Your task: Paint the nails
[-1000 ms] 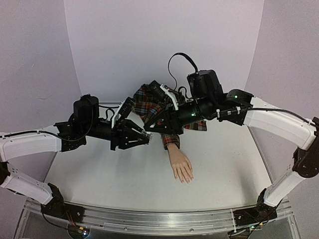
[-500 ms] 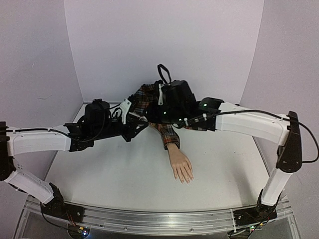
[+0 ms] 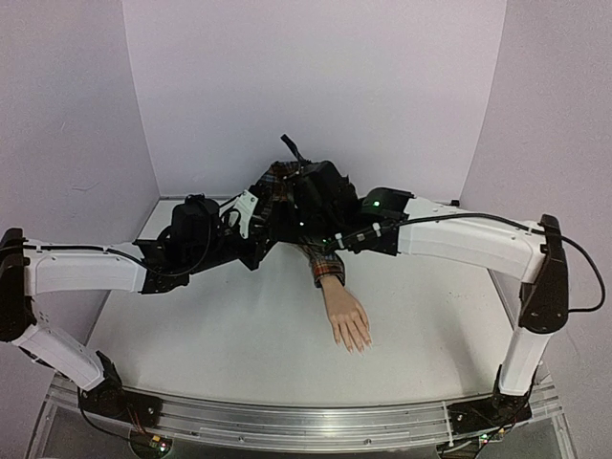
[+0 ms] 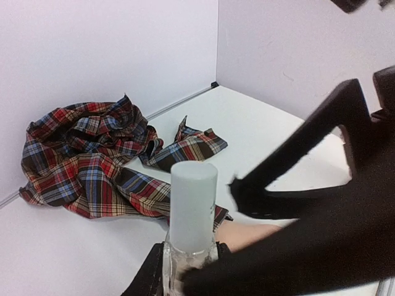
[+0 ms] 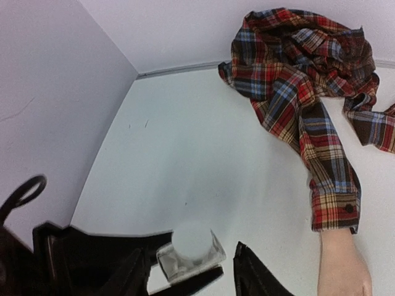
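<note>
The pale mannequin hand (image 3: 349, 320) lies palm down on the white table, reaching out of a red-blue plaid sleeve (image 3: 323, 260). Its nails (image 3: 358, 344) are tiny at the fingertips and face the near edge. My left gripper (image 4: 188, 274) is shut on a small clear glass bottle (image 5: 190, 251) with a pale cap (image 4: 193, 200), held upright left of the sleeve. My right gripper (image 5: 192, 274) hangs open right over the cap, with one black finger on each side and no contact. In the top view both grippers (image 3: 273, 232) meet under the right wrist, so the bottle is hidden there.
The rest of the plaid shirt (image 4: 92, 151) is bunched up at the middle of the back edge against the white wall. The mannequin wrist (image 5: 342, 265) lies just right of the two grippers.
My right arm has shifted a little left at the left gripper, and its jaws have opened over the bottle cap. The left gripper has drawn back a little, still holding the bottle.
</note>
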`<action>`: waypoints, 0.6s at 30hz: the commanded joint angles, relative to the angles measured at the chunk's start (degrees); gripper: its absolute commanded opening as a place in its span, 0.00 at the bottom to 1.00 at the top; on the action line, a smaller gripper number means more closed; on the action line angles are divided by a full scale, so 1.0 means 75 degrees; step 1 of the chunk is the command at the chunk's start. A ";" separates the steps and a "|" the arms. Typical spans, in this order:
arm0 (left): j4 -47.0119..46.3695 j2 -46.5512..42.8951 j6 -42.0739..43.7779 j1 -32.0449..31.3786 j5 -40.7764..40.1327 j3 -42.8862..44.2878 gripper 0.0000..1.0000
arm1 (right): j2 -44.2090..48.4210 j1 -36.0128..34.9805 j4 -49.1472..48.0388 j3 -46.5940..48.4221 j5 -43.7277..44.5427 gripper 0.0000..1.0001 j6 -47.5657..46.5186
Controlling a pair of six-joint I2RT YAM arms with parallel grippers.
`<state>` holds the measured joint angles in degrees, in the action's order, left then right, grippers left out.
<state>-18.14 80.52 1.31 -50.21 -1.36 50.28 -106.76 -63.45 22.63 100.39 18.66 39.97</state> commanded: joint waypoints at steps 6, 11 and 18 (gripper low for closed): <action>0.0164 -0.0697 0.0086 0.0160 0.3201 0.0181 0.00 | 0.2747 0.0295 0.0260 -0.1549 -0.2364 0.79 -0.2580; -0.0093 -0.0756 -0.0266 0.0215 0.5929 0.0274 0.00 | 0.3528 0.0778 0.0224 -0.2230 -0.4844 0.69 -0.3698; -0.0394 -0.0393 -0.1192 0.0238 0.8557 0.0738 0.00 | 0.3696 0.0854 0.0225 -0.2448 -0.6887 0.65 -0.4438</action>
<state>-16.95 77.19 -3.20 -48.77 47.15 50.91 -78.99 -56.93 24.56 82.23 -19.81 12.10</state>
